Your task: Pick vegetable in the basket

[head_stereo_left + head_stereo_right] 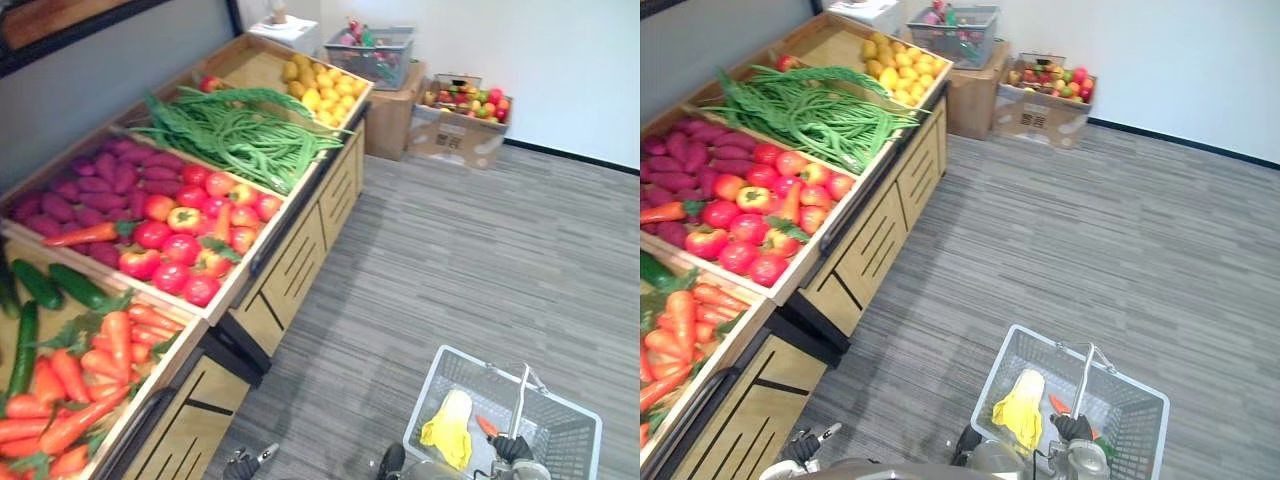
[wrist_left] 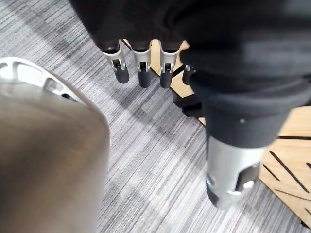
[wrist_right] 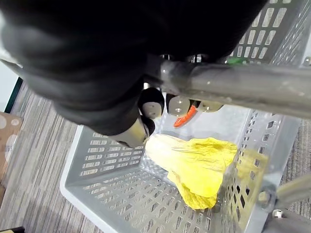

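Stand: the wooden stand (image 1: 290,270) ran along my left, its bins tilted up so the produce faced me and was easy to reach.
Bins: beans (image 1: 240,135) far up, tomatoes (image 1: 180,250) in the middle, carrots (image 1: 90,370) nearest my left side. That was the stock to pick from, and none of it was in my hands.
Floor: grey striped floor (image 1: 450,250) lay open on my right, room to carry.
Basket: the grey basket (image 1: 1130,420) hung low at my right, well apart from the stand, mouth up to take a drop.
Right hand: my right hand (image 3: 150,107) was curled round the handle (image 3: 243,85), fingers wrapped under the bar. I judged that grip was there only to carry, so the picking fell to the other arm.
Left hand: my left hand (image 2: 143,63) hung over the floor near the stand's front, fingers straight and slack, holding nothing. Free for the next reach, I'd say.
Leaf: a yellow leaf (image 3: 194,165), cabbage-like, lay flat on the basket's bottom.
Orange piece: a small orange piece (image 3: 186,116) lay just beside the leaf. Carrot or pepper, I couldn't tell.
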Tool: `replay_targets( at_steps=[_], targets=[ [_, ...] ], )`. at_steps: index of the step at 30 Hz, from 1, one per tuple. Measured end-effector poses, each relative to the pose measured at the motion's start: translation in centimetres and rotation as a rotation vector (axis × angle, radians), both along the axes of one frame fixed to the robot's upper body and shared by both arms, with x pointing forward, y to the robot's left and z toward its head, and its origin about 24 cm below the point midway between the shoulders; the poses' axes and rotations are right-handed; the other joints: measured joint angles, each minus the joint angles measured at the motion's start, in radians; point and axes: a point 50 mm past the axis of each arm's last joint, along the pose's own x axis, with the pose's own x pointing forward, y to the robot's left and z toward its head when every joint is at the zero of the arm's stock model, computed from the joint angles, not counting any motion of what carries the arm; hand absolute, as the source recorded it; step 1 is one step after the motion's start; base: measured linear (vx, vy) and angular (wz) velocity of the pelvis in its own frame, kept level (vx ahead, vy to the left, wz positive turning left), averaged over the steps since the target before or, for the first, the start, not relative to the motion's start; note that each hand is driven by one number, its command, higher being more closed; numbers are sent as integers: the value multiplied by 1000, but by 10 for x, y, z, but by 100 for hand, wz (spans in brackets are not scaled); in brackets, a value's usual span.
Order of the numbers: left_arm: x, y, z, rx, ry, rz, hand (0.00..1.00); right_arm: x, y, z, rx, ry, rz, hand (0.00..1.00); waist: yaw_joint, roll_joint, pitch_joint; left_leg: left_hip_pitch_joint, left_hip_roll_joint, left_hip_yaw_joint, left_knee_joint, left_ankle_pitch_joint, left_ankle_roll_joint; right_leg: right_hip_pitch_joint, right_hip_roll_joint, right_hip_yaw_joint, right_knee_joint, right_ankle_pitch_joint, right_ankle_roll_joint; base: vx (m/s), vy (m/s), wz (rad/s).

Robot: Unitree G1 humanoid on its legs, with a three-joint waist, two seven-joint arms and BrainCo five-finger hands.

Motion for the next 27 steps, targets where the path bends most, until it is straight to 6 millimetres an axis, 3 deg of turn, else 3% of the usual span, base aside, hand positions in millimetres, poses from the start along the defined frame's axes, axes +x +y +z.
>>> replay_targets(
  at_steps=[2, 3, 4, 5, 6, 8, 9, 10, 11, 14, 17, 24, 27],
  targets=[
    [-1, -3, -1, -12, -2, -9, 0, -2, -1, 1, -6, -4, 0, 100, 3, 2, 1, -18, 4, -114, 45, 12, 17, 1, 2, 40, -3, 3, -6, -83, 17, -60],
    [-4, -3, -1, -9, -2, -8, 0, 1, -2, 2, -17, -9, 20, 100, 5, -6, 4, -45, -31, -247, 41, 18, 17, -3, -6, 90, 1, 16, -8, -31, 58, -102],
    [-9, -5, -2, -12, 0, -3, 0, 6, -3, 4, -36, -12, 59, 100, 12, -7, 5, -50, -104, -412, -18, 10, 11, -24, -19, 154, 10, 20, -15, -17, 76, -124],
    [-13, -7, -3, -15, 8, 0, 0, 9, -3, 5, -41, -18, 72, 100, 14, -4, 4, -50, -142, -477, -50, 8, 15, -36, -24, 192, 12, 26, -15, -22, 104, -166],
    [-21, -10, -5, -24, 23, 9, 0, 13, -3, 6, -44, -28, 101, 100, 20, 3, 3, -56, -215, -622, -113, 0, 13, -57, -25, 270, 10, 42, -12, -23, 89, -141],
    [-24, -11, -5, -20, 20, 5, 0, 14, -2, 7, -41, -37, 125, 100, 24, 7, 0, -81, -268, -788, -167, -8, 8, -84, -24, 346, 9, 59, 0, -38, 123, -129],
    [-24, -11, -5, -18, 17, 3, 0, 14, -2, 7, -42, -39, 125, 100, 26, 9, -1, -89, -276, -829, -184, -8, 8, -90, -23, 365, 8, 65, 8, -61, 167, -113],
    [-26, -13, -5, -17, 18, -7, 0, 13, -5, 7, -49, -34, 130, 100, 26, 24, -11, -105, -276, -899, -224, -1, 5, -102, -14, 400, -2, 79, 23, -43, 193, -108],
    [-29, -16, -6, -23, 24, -16, 0, 11, -8, 8, -59, -24, 137, 100, 30, 50, -28, -103, -272, -936, -237, -35, -5, -106, -1, 428, -29, 105, 37, 5, 189, -102],
    [-25, -14, -4, -7, 5, -30, 0, 8, 2, 4, -37, -15, 160, 100, 28, 30, -47, -112, -317, -883, -246, -43, 10, -107, -38, 449, -84, 159, 61, 67, 204, -49],
    [-24, -16, -4, -1, 5, -58, 0, 7, 6, 2, -29, -8, 161, 100, 28, 33, -60, -82, -338, -871, -273, -43, 10, -103, -53, 458, -84, 165, 69, 75, 120, -15],
    [-18, -19, -6, -7, 4, -88, 0, 4, 19, -3, -10, 17, 173, 100, 31, 34, -64, -49, -339, -873, -273, -44, 10, -80, -48, 468, -83, 165, 69, 52, 12, -7],
    [-18, -19, -6, -14, 7, -93, 0, 2, 19, -4, -7, 20, 172, 100, 29, 23, -60, -28, -344, -867, -269, -49, 19, -71, -42, 491, -79, 165, 70, -49, -19, -24]
  ],
)
